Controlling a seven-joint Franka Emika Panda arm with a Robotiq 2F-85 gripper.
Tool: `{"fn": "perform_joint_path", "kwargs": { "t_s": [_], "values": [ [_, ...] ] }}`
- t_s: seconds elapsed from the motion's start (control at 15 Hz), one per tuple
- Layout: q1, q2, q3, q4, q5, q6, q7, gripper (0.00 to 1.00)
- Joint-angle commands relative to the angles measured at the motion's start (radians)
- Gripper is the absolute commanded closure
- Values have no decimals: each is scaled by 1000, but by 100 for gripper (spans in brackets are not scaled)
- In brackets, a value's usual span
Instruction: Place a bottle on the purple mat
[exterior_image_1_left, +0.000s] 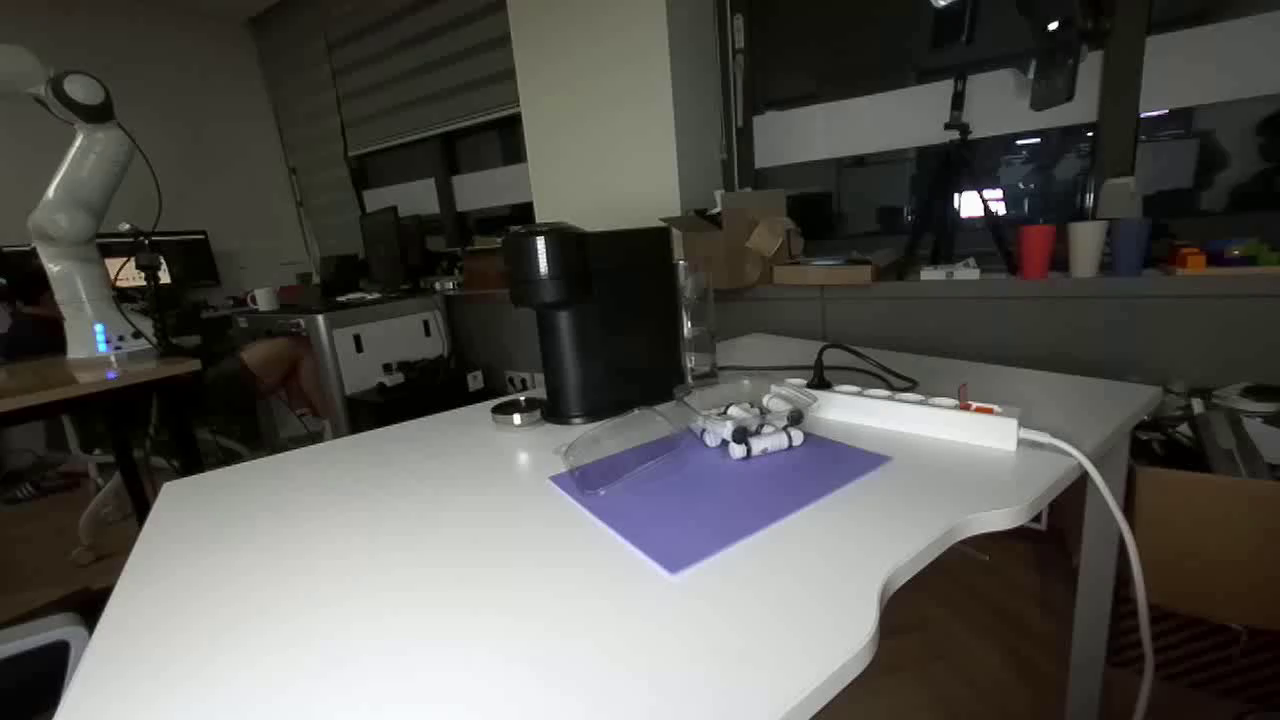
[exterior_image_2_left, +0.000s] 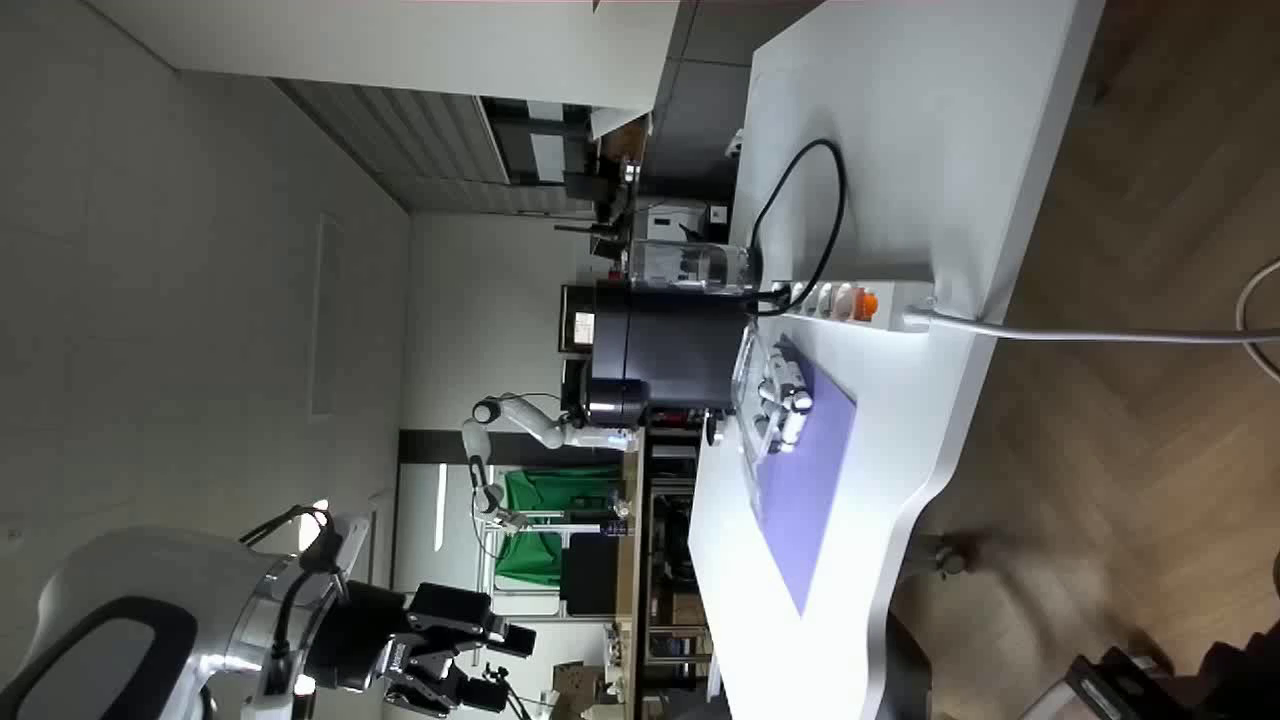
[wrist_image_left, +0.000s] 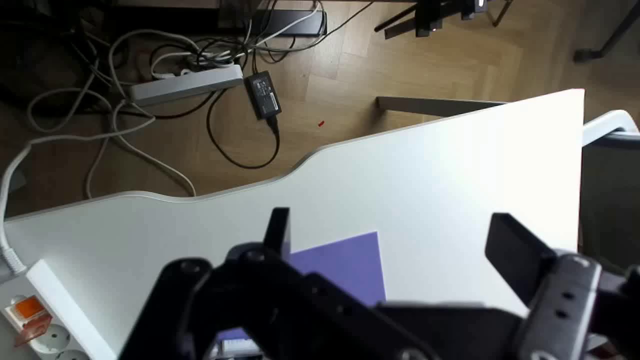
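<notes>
My pincer (exterior_image_2_left: 503, 667) hung high, fingers spread, gripping nothing. Small bottles (exterior_image_1_left: 765, 443) lay bunched toward one end of the purple mat (exterior_image_1_left: 715, 510), in or beside a clear container (exterior_image_1_left: 622, 452), I couldn't tell which. I judged one best pinched crosswise and lowered onto bare purple. The white bench (exterior_image_1_left: 380, 590) was bright, the room dim.

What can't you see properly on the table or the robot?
The number of small white bottles with dark caps: they overlap in both exterior views.
Any writing on them: too small and blurred there.
Part of the rectangular purple mat: hidden behind the black two-fingered gripper in the wrist view.
The rest of the white robot arm: cut off by the left and bottom edges in an exterior view.
</notes>
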Motion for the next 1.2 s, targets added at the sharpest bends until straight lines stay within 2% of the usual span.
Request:
{"fn": "perform_joint_path", "kwargs": {
  "t_s": [0.0,0.53,0.6,0.87,1.13],
  "values": [
    [-25,4,22,2,12,-3,-12,0],
    [-25,4,22,2,12,-3,-12,0],
    [-21,17,16,12,-6,18,-49,0],
    [-2,151,-24,79,-55,188,-261,0],
    [5,389,-46,200,-53,396,-405,0]
  ]
}}
